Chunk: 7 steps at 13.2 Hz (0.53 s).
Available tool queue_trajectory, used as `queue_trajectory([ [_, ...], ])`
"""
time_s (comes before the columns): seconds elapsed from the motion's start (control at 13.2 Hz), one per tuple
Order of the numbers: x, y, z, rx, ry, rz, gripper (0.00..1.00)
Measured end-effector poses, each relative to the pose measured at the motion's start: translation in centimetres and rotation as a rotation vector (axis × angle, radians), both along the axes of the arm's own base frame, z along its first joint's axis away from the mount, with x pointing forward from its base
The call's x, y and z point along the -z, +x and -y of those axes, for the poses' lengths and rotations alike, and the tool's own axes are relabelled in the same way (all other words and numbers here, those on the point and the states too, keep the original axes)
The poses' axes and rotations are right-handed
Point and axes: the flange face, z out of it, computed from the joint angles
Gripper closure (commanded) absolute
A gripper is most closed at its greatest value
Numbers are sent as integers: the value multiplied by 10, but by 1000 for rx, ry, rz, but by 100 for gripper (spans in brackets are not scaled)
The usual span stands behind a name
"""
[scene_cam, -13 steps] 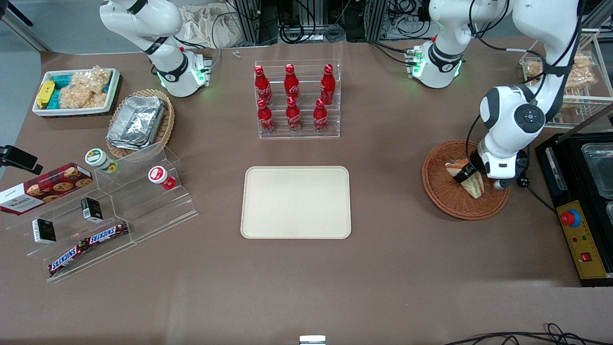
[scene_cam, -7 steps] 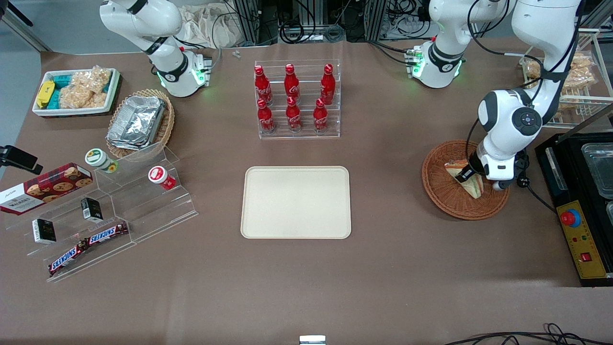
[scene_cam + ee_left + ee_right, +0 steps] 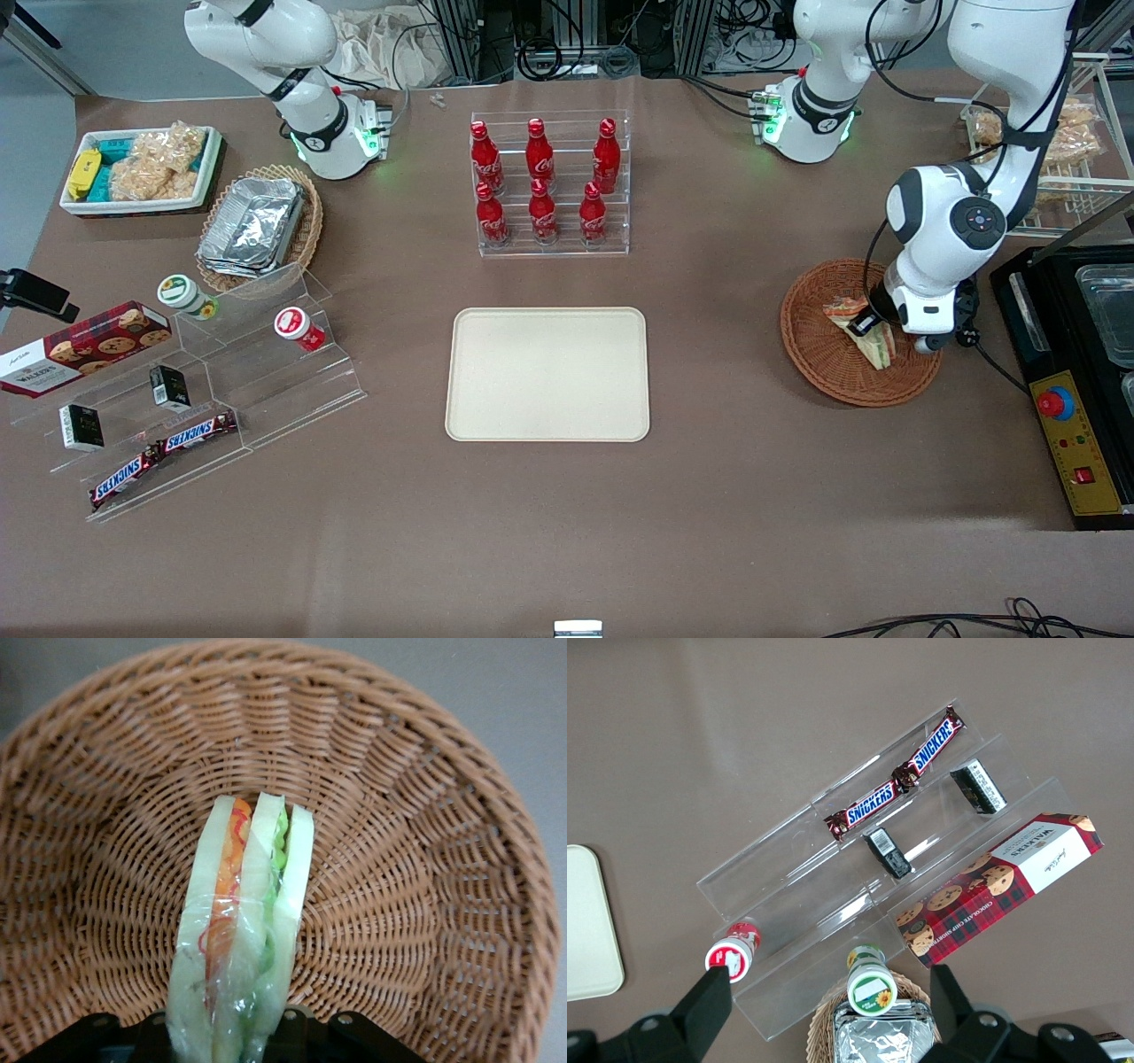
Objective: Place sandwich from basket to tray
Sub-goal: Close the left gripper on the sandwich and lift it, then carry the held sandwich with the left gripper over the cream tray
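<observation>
The wrapped sandwich (image 3: 870, 335) stands on edge in the round brown wicker basket (image 3: 819, 354) at the working arm's end of the table. My gripper (image 3: 866, 328) is down inside the basket and shut on the sandwich. In the left wrist view the sandwich (image 3: 244, 930) shows pale bread with orange and green layers, pinched between the black fingers (image 3: 306, 1036) over the basket weave (image 3: 425, 859). The cream tray (image 3: 547, 374) lies flat in the middle of the table, bare, well apart from the basket.
A clear rack of red cola bottles (image 3: 542, 182) stands farther from the front camera than the tray. A black appliance with a red button (image 3: 1076, 399) sits beside the basket. Acrylic snack shelves (image 3: 195, 390), a foil-container basket (image 3: 257, 226) and a white snack bin (image 3: 142, 168) lie toward the parked arm's end.
My gripper has shifted slightly within the basket with the sandwich in it, and the sandwich has tilted and risen a little.
</observation>
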Motion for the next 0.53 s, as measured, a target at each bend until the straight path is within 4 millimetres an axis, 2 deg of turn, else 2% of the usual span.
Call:
queue_trajectory([
  [0.15,-37,15,0,32,8,-48,100],
  [0.3,-90,31,3,59,15,-79,100],
  [0.53,-189,59,26,166,25,-119,100],
])
